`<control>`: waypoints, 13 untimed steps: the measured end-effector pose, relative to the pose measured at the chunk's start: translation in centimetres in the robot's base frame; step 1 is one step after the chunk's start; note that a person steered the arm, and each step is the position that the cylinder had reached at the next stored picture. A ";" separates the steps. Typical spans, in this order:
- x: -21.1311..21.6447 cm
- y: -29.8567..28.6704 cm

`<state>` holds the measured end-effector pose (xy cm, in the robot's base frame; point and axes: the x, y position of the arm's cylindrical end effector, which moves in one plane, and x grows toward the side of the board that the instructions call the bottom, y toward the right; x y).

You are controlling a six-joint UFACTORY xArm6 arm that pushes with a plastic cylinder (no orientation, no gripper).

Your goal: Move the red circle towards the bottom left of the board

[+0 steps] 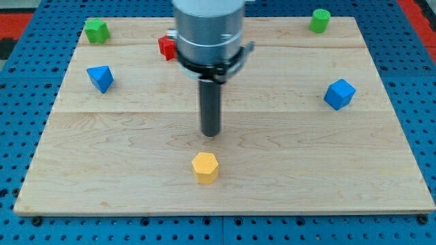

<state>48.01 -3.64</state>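
A red block (165,47) lies near the view's top, left of centre, partly hidden behind the arm's grey body, so its shape cannot be made out. My tip (211,133) stands near the board's middle, well below and to the right of the red block and apart from it. A yellow hexagon block (205,167) lies just below my tip, not touching it.
A green block (97,30) sits at the top left corner and a green block (319,20) at the top right. A blue block (101,77) lies at the left, a blue block (339,94) at the right. The wooden board (82,184) rests on a blue pegboard.
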 end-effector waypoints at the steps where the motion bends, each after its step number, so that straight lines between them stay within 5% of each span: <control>1: -1.8 -7.1; 3: -13.4 -9.6; 4: -16.0 -16.5; 5: -21.0 -10.7; 7: -18.3 3.2; 9: -18.4 2.0; 10: -17.8 9.0; 12: -7.0 15.3; 13: -10.5 11.2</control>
<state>37.47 7.56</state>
